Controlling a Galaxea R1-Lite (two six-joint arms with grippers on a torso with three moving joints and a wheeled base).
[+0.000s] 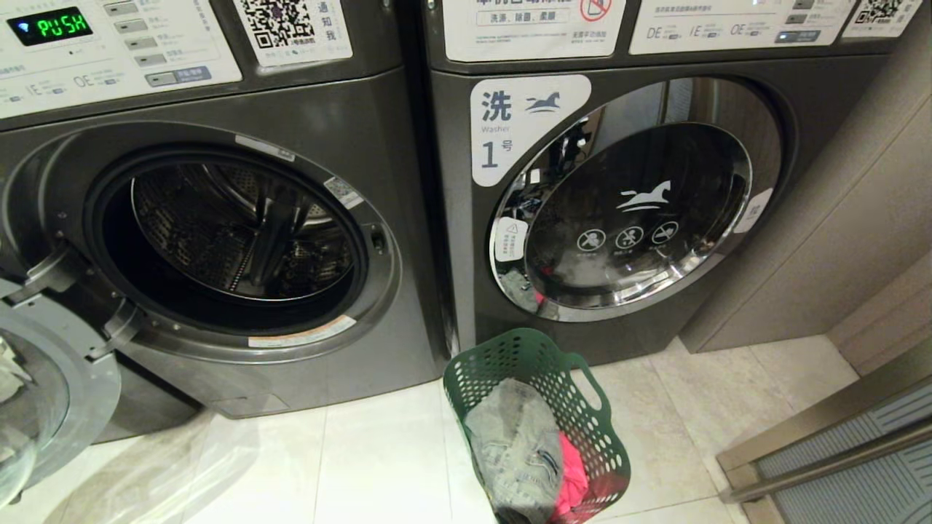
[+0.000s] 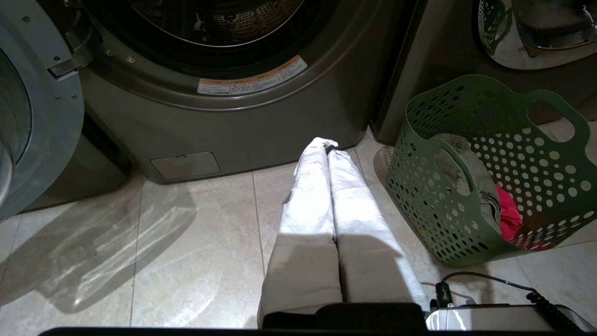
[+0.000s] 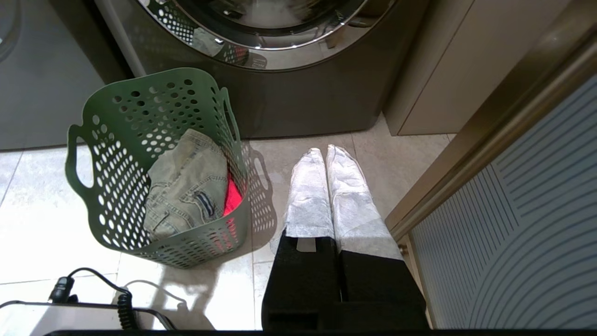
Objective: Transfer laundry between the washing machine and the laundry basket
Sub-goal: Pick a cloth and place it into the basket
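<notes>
At the far left of the head view the open door (image 1: 44, 393) of the washing machine (image 1: 218, 240) swings out over the pale tiled floor (image 1: 349, 466), its glass facing inward. The machine's round mouth stands wide open, showing the perforated steel drum (image 1: 240, 225); its panel above reads "PUSH" in green. In the left wrist view the left hand (image 2: 326, 145) hangs low over the floor just in front of this machine's base, its two white-wrapped fingers pressed together and holding nothing.

Right of the open machine stands a second one labelled 1 (image 1: 619, 211), its chrome-rimmed door closed. The laundry basket (image 1: 575, 386) sits on the floor in front of the seam between the two machines, nearer the closed one. Inside it lie a grey-green denim garment (image 1: 513, 444) and a pink cloth (image 1: 571, 473) beneath it.

In the right wrist view the right hand (image 3: 325, 151) hangs just beside the basket on its far side, fingers likewise closed tight and empty. A beige cabinet panel (image 1: 837, 240) and a metal-framed door (image 1: 837, 451) close the scene at the right.
</notes>
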